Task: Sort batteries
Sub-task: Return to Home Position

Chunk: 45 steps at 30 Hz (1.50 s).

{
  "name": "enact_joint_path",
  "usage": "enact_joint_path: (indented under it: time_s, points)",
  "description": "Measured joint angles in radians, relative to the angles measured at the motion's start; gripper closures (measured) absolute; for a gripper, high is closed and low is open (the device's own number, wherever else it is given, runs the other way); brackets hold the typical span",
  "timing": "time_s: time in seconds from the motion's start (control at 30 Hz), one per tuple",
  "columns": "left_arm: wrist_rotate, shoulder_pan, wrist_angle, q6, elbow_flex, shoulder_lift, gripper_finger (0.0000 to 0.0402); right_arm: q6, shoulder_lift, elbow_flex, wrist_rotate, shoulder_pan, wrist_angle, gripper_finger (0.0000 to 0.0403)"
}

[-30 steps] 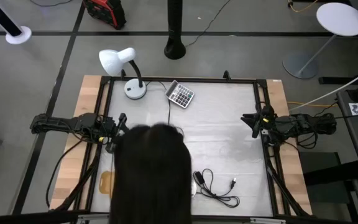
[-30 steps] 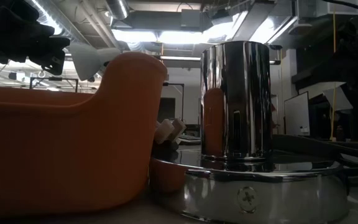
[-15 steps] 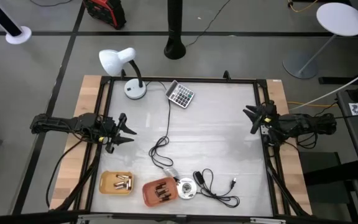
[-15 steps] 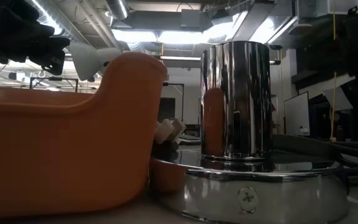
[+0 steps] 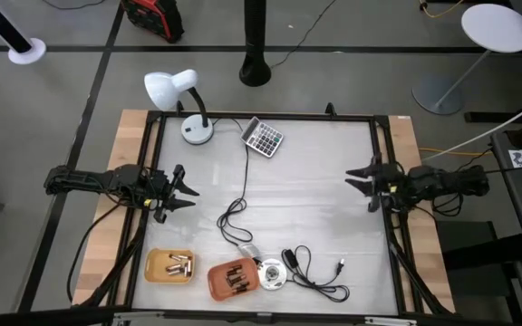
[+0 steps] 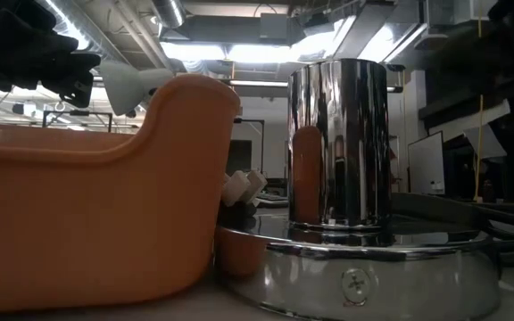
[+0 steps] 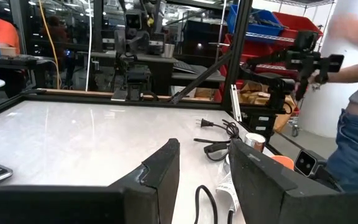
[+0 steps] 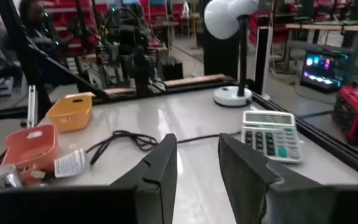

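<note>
While both arms are raised at opposite sides of the counter (image 5: 315,145), the left gripper (image 5: 187,192) and right gripper (image 5: 359,178) are each spread open, holding nothing. Silvery batteries (image 5: 179,266) lie in the yellow bin (image 5: 157,263). Dark batteries (image 5: 236,278) lie in the orange bin (image 5: 219,288) just beside it, at the counter's near edge.

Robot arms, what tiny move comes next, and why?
Probably park both arms: the left gripper and right gripper hang open and empty at the table's sides, and the batteries I can see lie in the yellow bin and orange bin.
</note>
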<state>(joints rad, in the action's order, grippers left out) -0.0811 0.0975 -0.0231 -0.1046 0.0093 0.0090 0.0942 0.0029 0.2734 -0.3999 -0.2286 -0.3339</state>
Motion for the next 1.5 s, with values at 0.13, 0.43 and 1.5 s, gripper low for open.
enact_joint_path:
  time_s: [0.13, 0.43, 1.5]
  points:
    - [0.0, 0.0, 0.0, 0.0, 0.0, 0.0, 0.0272, -0.048, 0.0, -0.165, 0.001, 0.0, 0.279, 0.0288]
    - [0.0, 0.0, 0.0, 0.0, 0.0, 0.001, 0.0272, -0.147, 0.019, -0.254, 0.016, 0.0, 0.397, 0.0288]
    - [0.0, 0.0, -0.002, 0.0, 0.0, 0.001, 0.0272, -0.231, 0.021, -0.256, 0.009, 0.0, 0.392, 0.0288]
